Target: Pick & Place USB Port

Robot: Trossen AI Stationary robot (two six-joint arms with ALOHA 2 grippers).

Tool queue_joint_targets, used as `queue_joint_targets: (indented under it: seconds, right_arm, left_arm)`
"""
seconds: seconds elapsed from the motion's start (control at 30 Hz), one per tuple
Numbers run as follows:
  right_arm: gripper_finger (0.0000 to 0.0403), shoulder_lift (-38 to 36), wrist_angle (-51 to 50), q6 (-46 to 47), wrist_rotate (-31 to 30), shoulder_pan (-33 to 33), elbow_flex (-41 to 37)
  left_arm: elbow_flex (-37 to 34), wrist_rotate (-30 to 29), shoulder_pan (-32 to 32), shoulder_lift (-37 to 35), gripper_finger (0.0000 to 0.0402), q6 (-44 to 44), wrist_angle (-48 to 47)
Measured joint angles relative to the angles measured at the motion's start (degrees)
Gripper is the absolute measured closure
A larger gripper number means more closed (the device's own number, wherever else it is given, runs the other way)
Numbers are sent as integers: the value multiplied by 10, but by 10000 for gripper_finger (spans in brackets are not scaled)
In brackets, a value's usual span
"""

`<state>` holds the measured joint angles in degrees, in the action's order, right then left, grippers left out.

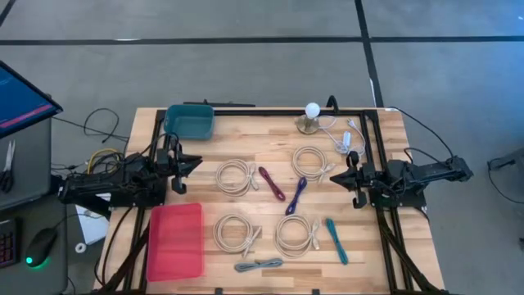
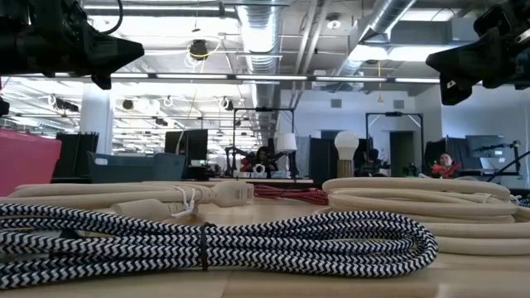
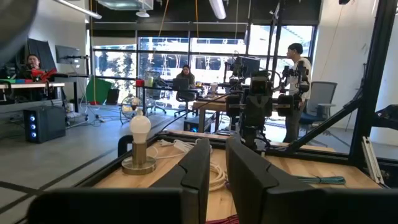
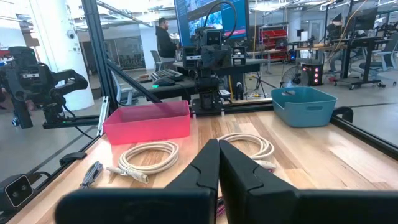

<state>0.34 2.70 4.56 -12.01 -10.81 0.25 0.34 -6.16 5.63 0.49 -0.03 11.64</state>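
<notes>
Several coiled USB cables lie flat on the wooden table: white coils [image 1: 236,176] [image 1: 309,161] [image 1: 236,233] [image 1: 296,236], a maroon one [image 1: 272,183], a purple one [image 1: 295,195], a teal one [image 1: 336,240] and a grey braided one [image 1: 258,265], which fills the front of the low view [image 2: 215,240]. My left gripper [image 1: 196,164] [image 3: 217,142] hangs level above the table's left edge, with a narrow gap between its fingers and nothing in it. My right gripper [image 1: 334,177] [image 4: 217,144] hangs level above the right edge, shut and holding nothing.
A red tray [image 1: 175,240] lies at the near left and a teal bin [image 1: 189,121] stands at the far left corner. A light bulb on a base [image 1: 311,117] and a white adapter cord [image 1: 348,138] are at the far right. People sit and stand in the room beyond.
</notes>
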Motion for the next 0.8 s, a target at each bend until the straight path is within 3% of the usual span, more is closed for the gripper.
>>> queue_joint_targets:
  seconds: [0.27, 0.47, 0.8]
  right_arm:
    - [403, 0, 0, -39, 0, 0, 0]
    - [403, 0, 0, 14, 0, 0, 0]
    - [403, 0, 2, 15, 0, 0, 0]
  left_arm:
    - [0, 0, 0, 0, 349, 0, 0]
    - [0, 0, 0, 0, 349, 0, 0]
    - [0, 0, 0, 0, 349, 0, 0]
